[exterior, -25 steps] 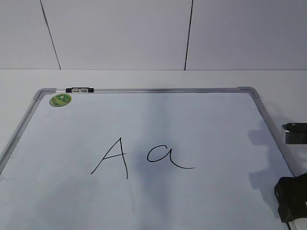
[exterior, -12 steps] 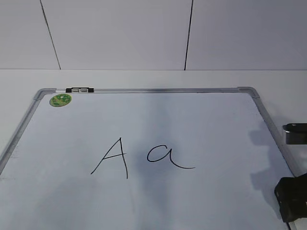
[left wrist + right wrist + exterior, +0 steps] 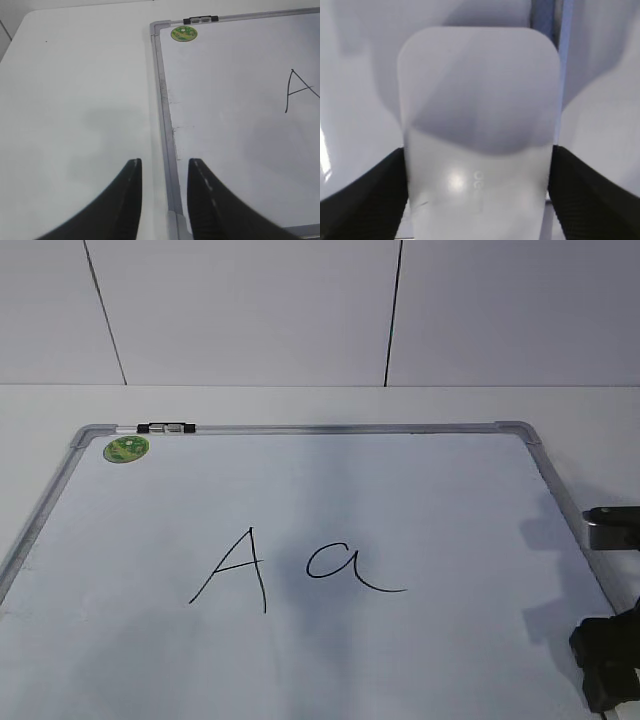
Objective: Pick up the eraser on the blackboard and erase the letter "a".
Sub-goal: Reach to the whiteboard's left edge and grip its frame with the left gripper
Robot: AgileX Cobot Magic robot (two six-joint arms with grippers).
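Right gripper (image 3: 477,200) has dropped slightly at lower right; jaws are closing on the eraser (image 3: 477,125) from its long sides — light, stiff, slick plastic. Left gripper (image 3: 165,172) jaws spread, empty.

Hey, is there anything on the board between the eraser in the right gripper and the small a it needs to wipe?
Nothing visible. The eraser sits between the right gripper's fingers at the blackboard's right edge, and only bare board lies between there and the letter "a". The capital A lies beyond it.
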